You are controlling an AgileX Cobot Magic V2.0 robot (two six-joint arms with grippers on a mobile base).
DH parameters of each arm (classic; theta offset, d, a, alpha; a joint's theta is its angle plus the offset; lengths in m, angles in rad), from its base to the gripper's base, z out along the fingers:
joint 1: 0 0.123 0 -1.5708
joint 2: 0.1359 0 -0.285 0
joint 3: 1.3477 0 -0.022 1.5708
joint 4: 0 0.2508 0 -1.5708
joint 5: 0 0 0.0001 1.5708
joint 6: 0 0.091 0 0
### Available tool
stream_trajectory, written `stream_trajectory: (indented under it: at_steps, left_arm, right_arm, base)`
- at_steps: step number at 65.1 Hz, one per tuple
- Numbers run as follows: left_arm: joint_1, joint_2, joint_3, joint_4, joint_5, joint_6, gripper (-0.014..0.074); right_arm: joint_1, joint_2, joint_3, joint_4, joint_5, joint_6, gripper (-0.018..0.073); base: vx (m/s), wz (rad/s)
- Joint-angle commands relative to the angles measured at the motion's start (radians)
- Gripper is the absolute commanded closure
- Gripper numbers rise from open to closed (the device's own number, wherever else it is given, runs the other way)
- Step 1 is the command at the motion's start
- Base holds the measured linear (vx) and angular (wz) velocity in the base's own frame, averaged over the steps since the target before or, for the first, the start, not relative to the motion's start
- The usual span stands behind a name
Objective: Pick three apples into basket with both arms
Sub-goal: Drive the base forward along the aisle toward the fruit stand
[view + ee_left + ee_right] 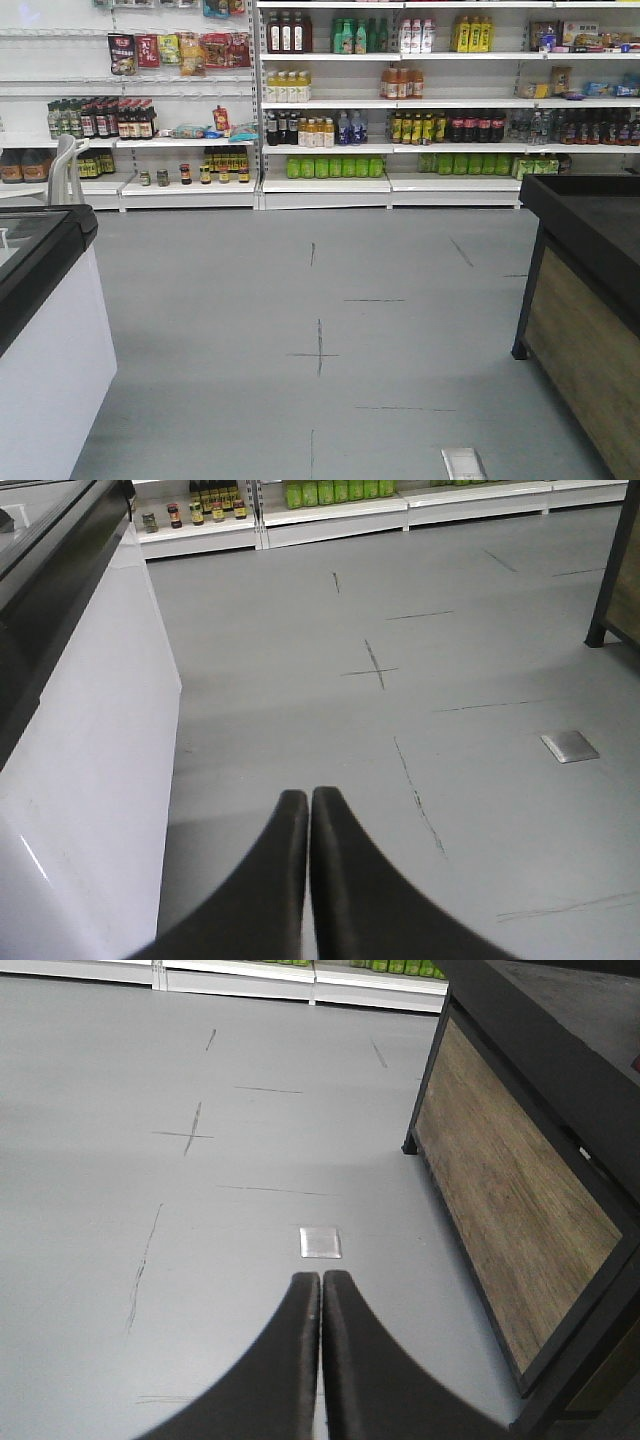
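**Both claws shut over a bare shop aisle**

The left claw (308, 798) is narrow: its two black wedge fingers lie pressed together tip to tip and hold nothing. It hangs over the grey floor (420, 630), just beside a white cabinet with a black rim (90, 730) that fills the left of the wrist view.

The right claw (320, 1278) stands the same way, with its fingers closed against each other and nothing between them. Just beyond its tips a small square metal plate (320, 1242) is set into the floor. To its right stands a wood-panelled display stand (510, 1210) with a black frame and black top.

From the front view, the white cabinet sits at the left edge and the display stand at the right edge, well apart, with open floor between them. A dark cross mark (319, 354) lies near the middle of that floor, and thin scuff lines run around it. Along the back wall, white shelves (400, 100) carry rows of bottles, with a row of green bottles (335, 167) on a low shelf and packets hung at the upper left.

The apples and the basket show in none of the three views, so I cannot tell where they lie.
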Motion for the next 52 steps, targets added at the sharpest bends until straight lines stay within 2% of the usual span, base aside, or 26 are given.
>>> stream_trajectory:
  at_steps: [1, 52]
  left_arm:
    - [-0.006, -0.005, -0.024, -0.001, -0.048, 0.001, 0.0604]
    - [-0.006, -0.005, -0.024, -0.001, -0.048, 0.001, 0.0604]
  right_arm:
    - [-0.007, -0.009, -0.003, -0.004, -0.074, 0.0, 0.0564]
    - [-0.007, -0.009, -0.003, -0.004, -0.074, 0.0, 0.0564]
  base:
    - [0.0, 0.0]
    - [0.0, 0.0]
